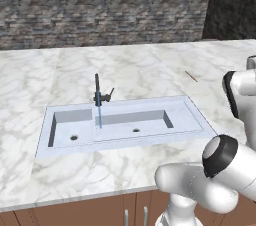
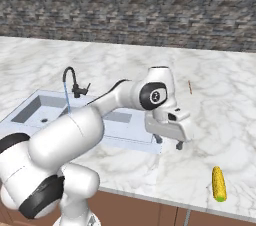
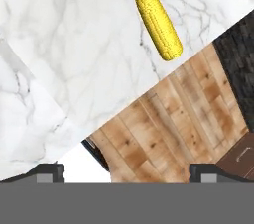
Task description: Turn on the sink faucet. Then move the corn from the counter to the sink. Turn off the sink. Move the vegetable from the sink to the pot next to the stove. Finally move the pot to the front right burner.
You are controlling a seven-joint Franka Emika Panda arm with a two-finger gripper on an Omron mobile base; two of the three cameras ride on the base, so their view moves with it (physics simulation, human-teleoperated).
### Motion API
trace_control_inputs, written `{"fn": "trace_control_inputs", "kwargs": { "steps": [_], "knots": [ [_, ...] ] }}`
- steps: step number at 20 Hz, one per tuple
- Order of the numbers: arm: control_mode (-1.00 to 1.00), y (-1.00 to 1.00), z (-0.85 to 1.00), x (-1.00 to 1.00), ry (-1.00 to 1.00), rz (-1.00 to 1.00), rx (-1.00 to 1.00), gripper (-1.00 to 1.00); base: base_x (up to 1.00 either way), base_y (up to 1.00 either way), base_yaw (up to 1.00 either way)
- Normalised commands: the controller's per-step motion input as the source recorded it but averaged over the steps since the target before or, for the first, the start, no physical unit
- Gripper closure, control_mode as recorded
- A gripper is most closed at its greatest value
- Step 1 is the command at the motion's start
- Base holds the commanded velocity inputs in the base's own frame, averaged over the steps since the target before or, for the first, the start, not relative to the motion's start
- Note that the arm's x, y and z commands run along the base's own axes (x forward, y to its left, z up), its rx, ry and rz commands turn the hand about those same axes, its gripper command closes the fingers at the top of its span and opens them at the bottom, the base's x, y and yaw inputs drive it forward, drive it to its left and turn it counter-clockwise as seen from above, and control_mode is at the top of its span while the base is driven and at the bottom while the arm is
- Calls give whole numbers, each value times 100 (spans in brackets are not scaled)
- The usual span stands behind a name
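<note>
The black sink faucet (image 1: 97, 91) (image 2: 69, 77) stands behind the sink (image 1: 192, 116) (image 2: 33, 104), and a thin blue stream of water (image 1: 99, 115) (image 2: 67, 99) falls from its spout into the wide basin. The yellow corn (image 2: 218, 183) (image 3: 158, 20) lies on the white marble counter (image 1: 130, 67) (image 2: 225, 115) (image 3: 74, 44) near its front edge, right of the sink. My gripper (image 2: 168, 142) (image 3: 126, 172) hangs open above the counter between the sink's right end and the corn, holding nothing. In the hand view the corn lies ahead of the fingertips (image 3: 48, 171).
A thin brown stick (image 1: 191, 76) (image 2: 190, 87) lies on the counter behind and right of the sink. A grey brick wall (image 1: 100, 5) backs the counter. Past the counter's front edge, the hand view shows wooden floor (image 3: 168, 119) and brown cabinet fronts (image 1: 100, 212).
</note>
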Motion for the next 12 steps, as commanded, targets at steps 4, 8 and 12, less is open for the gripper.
{"fn": "trace_control_inputs", "kwargs": {
  "steps": [4, 8, 12],
  "knots": [
    [-100, -56, -4, -44, 2, 11, 0, -100, 0, 0, 0],
    [-100, -60, -13, -29, 3, 10, 0, -100, 0, 0, 0],
    [-100, -63, -24, -5, 5, 13, 0, -100, 0, 0, 0]
  ]
}}
